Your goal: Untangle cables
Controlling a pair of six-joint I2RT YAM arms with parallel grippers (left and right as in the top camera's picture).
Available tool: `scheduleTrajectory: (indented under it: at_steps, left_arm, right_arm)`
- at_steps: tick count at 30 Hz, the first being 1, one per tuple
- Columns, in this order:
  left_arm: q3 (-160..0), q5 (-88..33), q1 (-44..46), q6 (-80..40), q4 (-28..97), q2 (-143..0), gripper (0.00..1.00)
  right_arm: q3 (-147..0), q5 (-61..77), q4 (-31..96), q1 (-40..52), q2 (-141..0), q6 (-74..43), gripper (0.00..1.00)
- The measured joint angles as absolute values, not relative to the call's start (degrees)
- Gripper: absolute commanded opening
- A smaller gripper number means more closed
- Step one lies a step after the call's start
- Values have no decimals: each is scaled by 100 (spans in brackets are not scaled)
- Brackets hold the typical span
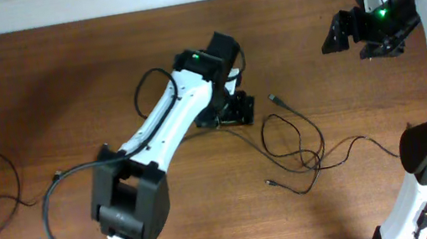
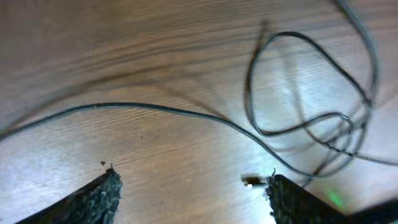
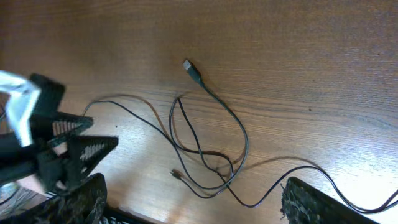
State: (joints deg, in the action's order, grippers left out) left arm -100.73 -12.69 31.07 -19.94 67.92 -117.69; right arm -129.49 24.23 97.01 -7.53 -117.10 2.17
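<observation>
Though in loose loops, black cables (image 1: 312, 155) on wooden table (image 1: 40, 94)

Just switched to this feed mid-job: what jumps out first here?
A knotted clump of thin black cables lies right of centre on the wooden table, with the left gripper open and low beside it. One separate cable curls alone near the table's left edge, while the right gripper hangs open, raised at the far right corner.

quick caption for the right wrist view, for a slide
Open right fingers hover over loosely tangled black cables on the wooden table.
</observation>
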Motion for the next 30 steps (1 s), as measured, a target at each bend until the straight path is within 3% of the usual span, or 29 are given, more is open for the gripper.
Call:
scheduleTrajectory:
  at_steps: [1, 2, 4, 5, 9, 11, 15, 16, 17, 19, 20, 21, 24, 26, 28, 30]
  left_arm:
    - [-10073, -1146, 3118, -2226, 6790, -11915, 61]
    - [-10073, -1074, 3118, -2475, 6770, -12005, 59]
    - [-10073, -1004, 3118, -2950, 6648, -12178, 41]
    - [-10071, -993, 3118, -3168, 6630, -12232, 38]
    - [-10071, -947, 3151, -4932, 6512, -12615, 36]
    - [-10062, -875, 3173, -5592, 6514, -12687, 40]
    - [-10060, -469, 3299, -5966, 6294, -12704, 40]
    - [-10060, -399, 3367, -5970, 6167, -12717, 25]
    - [-10062, -336, 3441, -5986, 6117, -12787, 17]
    - [-10064, -296, 3483, -6031, 6143, -13008, 18]
    - [-10062, -276, 3483, -6029, 6154, -13008, 17]
    - [-10062, -270, 3483, -6029, 6208, -13008, 0]
    - [-10062, -272, 3483, -5852, 6475, -13008, 0]
    - [-10243, -298, 3483, -4685, 6576, -13037, 0]
    - [-11323, -292, 3446, -3120, 7297, -13137, 0]
    - [-13441, 416, 3216, -2038, 8495, -13181, 0]
  right_arm:
    - [-12949, 2421, 9699, -753, -11710, 217, 91]
    - [-12949, 2421, 9701, -753, -11710, 217, 91]
    - [-12949, 2418, 9701, -753, -11710, 217, 91]
    - [-12949, 2418, 9701, -753, -11710, 215, 91]
    - [-12949, 2397, 9701, -694, -11710, 215, 91]
    - [-12949, 2379, 9701, -587, -11710, 215, 91]
    - [-12949, 2379, 9701, -556, -11710, 215, 91]
    - [-12949, 2379, 9701, -556, -11710, 217, 91]
    - [-12949, 2381, 9699, -556, -11710, 220, 91]
    - [-12949, 2379, 9701, -556, -11710, 217, 91]
    - [-12949, 2379, 9699, -556, -11710, 215, 91]
    - [-12949, 2379, 9701, -556, -11710, 217, 91]
    - [-12949, 2379, 9699, -556, -11710, 217, 91]
    - [-12949, 2381, 9699, -556, -11710, 220, 91]
    - [-12945, 2375, 9701, -556, -11710, 217, 91]
    - [-12943, 2375, 9684, -556, -11710, 220, 91]
